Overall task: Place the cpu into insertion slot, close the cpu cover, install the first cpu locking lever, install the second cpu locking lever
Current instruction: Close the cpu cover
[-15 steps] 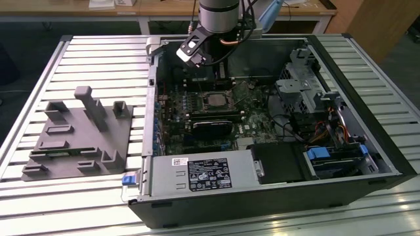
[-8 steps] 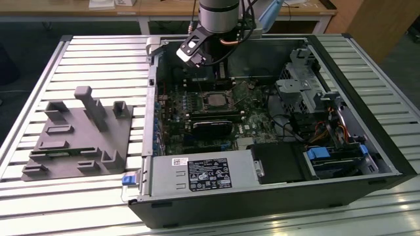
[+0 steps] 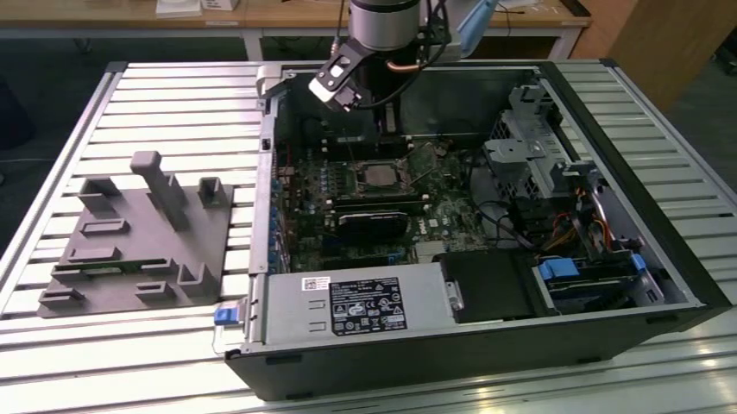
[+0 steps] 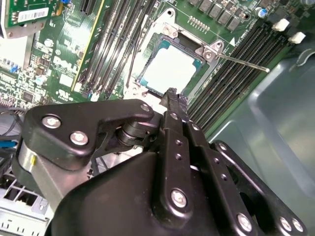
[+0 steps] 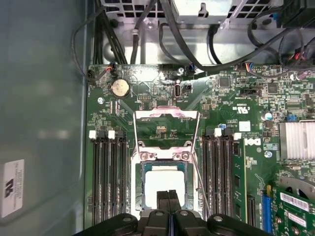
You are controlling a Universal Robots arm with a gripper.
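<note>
The gripper [image 5: 169, 195] is down inside an open computer case [image 3: 645, 328], and its two black fingers [image 4: 173, 129] are pressed close together with nothing between them. The chip [image 5: 165, 181] sits flat in the slot [image 5: 141, 172], right at the tips of the jaws. It looks pale and shiny in both wrist views. I cannot tell if the tips touch the chip or just hang over its near edge. The cover [image 5: 167, 114] is flipped open. It lies past the chip, on the far side from the jaws, and the green board shows through its big window. A thin metal lever [image 4: 241, 61] sticks out from one corner of the slot, off to one side of the jaws, and it is not pushed down. Long black memory slots [image 5: 106, 182] run along both sides of the jaws, with the chip's slot in between them. A round silver battery [image 5: 119, 88] is farther away, past the open cover. In the exterior view the arm [image 3: 386, 26] comes down into the case from above, and the case lies on a table [image 3: 173, 112] made of metal strips. A grey block [image 3: 138, 250] with pegs and grooves sits on the table outside the case, well apart from the jaws.
</note>
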